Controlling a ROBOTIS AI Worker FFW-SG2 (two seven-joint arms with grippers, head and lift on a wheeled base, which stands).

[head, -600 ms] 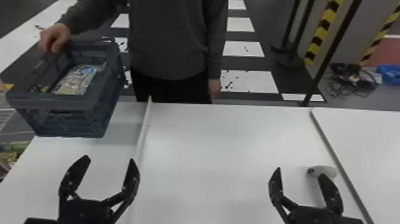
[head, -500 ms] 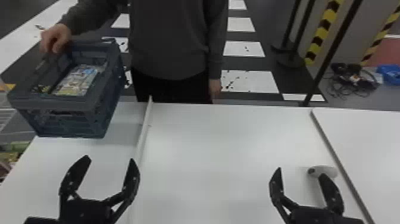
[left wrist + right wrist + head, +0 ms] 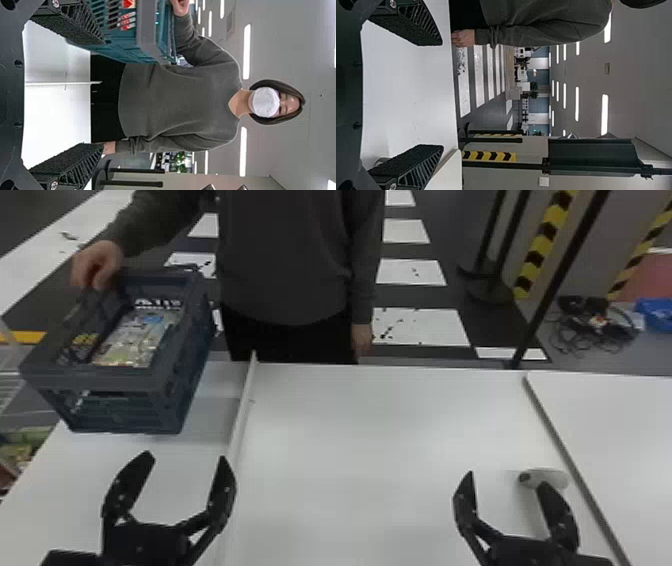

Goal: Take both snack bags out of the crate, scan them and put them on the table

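Note:
My left gripper [image 3: 182, 462] stands open over the table's left part, in front of the crate [image 3: 100, 382]. A person's hand holds the dark blue crate by its far left rim, at the table's far left. Inside lies a shiny snack bag [image 3: 137, 340]; whether a second is under it I cannot tell. Toward the right my right gripper [image 3: 505, 480] is open, its right finger beside the white scanner [image 3: 550, 477]. The left wrist view has the left gripper [image 3: 104, 93] with the crate [image 3: 126, 51] beyond; in the right wrist view the right gripper [image 3: 443, 95] holds nothing.
A white divider strip [image 3: 242, 410] runs along the white table [image 3: 390, 430] between the crate's side and the middle. Another raised edge [image 3: 570, 460] lies right of the scanner. Behind the table stand dark posts [image 3: 560, 285].

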